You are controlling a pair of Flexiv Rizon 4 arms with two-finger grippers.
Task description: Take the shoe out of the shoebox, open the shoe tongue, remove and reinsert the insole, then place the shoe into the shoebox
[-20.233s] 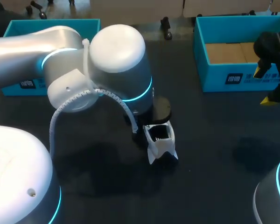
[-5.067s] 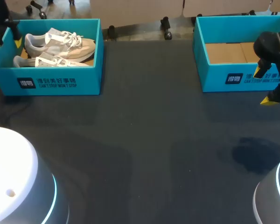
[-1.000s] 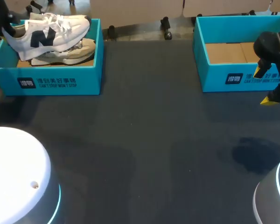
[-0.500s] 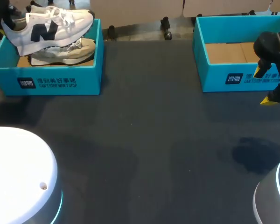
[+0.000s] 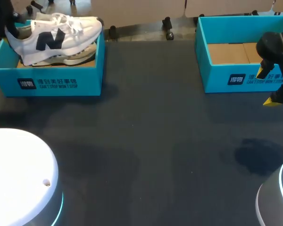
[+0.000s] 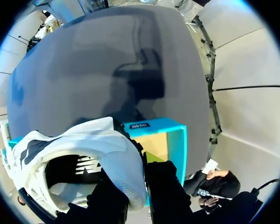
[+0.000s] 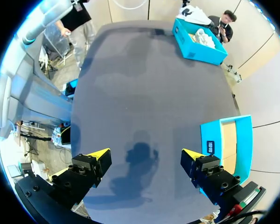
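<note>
A white shoe point(image 5: 56, 37) with a dark logo hangs over the left teal shoebox point(image 5: 52, 82), its toe above the box's right wall. My left gripper point(image 6: 136, 171) is shut on the shoe's heel collar point(image 6: 123, 179), one black finger inside the shoe point(image 6: 74, 158) and one outside. In the head view this gripper is mostly beyond the upper left corner. A second, beige shoe point(image 5: 80, 55) lies in the box under the held one. My right gripper point(image 5: 270, 87) hovers open and empty in front of the right teal shoebox point(image 5: 236, 77), far from the shoes.
The right shoebox point(image 7: 228, 140) holds only a cardboard bottom. The dark table point(image 5: 155, 150) stretches bare between the two boxes. My arms' white bases point(image 5: 19, 179) rise at the near corners.
The white shoe has shifted to the right above the left box, its toe now over the right wall. My right arm has not moved.
</note>
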